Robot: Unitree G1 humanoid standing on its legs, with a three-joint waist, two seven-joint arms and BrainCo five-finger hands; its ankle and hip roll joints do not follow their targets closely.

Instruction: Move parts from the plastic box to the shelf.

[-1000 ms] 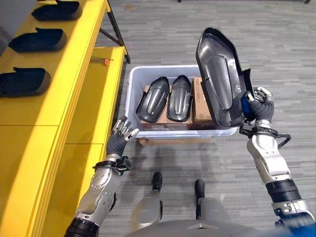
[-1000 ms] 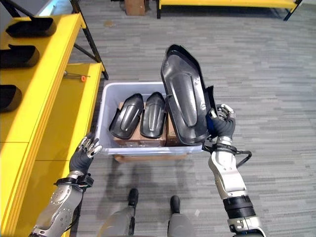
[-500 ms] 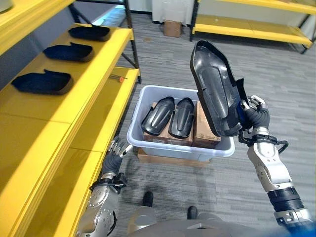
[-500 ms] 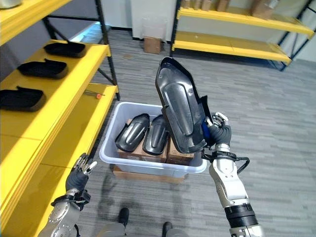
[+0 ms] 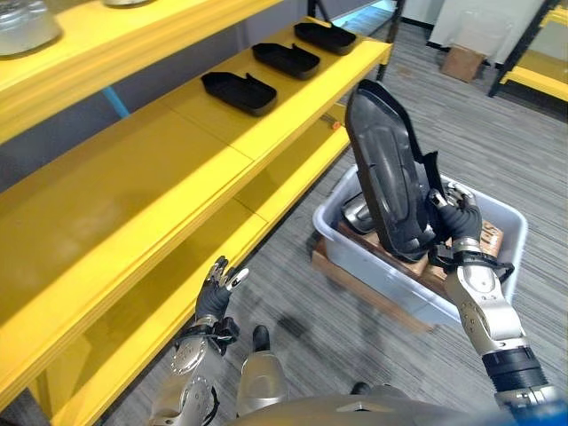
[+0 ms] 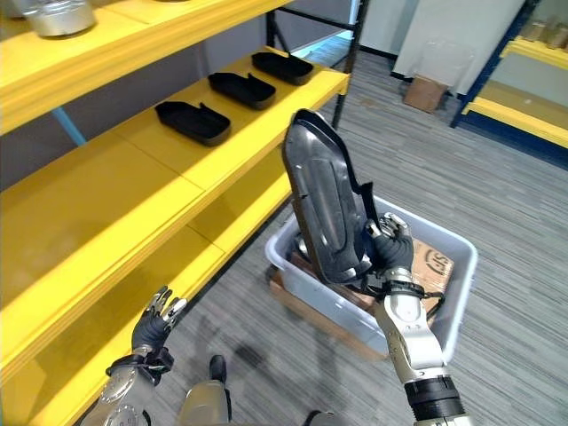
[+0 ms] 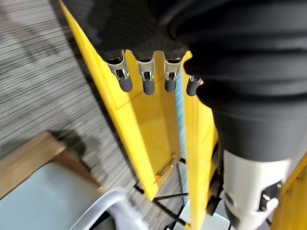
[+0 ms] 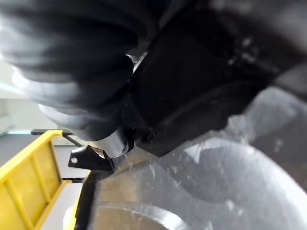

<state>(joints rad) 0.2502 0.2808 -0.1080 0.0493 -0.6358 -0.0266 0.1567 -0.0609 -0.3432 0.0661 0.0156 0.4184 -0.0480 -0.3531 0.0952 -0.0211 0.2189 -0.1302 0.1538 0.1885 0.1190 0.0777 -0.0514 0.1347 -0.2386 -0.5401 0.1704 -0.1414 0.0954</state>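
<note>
A grey striped carpet floor (image 5: pixel 293 266) is seen in the left eye view, with a long yellow shelf (image 5: pixel 133 177) where three black parts (image 5: pixel 238 91) are laid in a row. A big black part (image 5: pixel 389 173) is held upright above the plastic box (image 5: pixel 497 226) by the right hand (image 5: pixel 457 222), whose fingers are curled round its lower edge. The left hand (image 5: pixel 217 297) is held low near the shelf, fingers loose and holding nothing. In the right eye view, a silver round part is seen on a higher shelf and a cardboard box (image 6: pixel 426 91) far back. In the left wrist view, a small orange-tipped tool (image 7: pixel 165 170) is shown on the low shelf board. In the right wrist view, the black part is seen very close.
</note>
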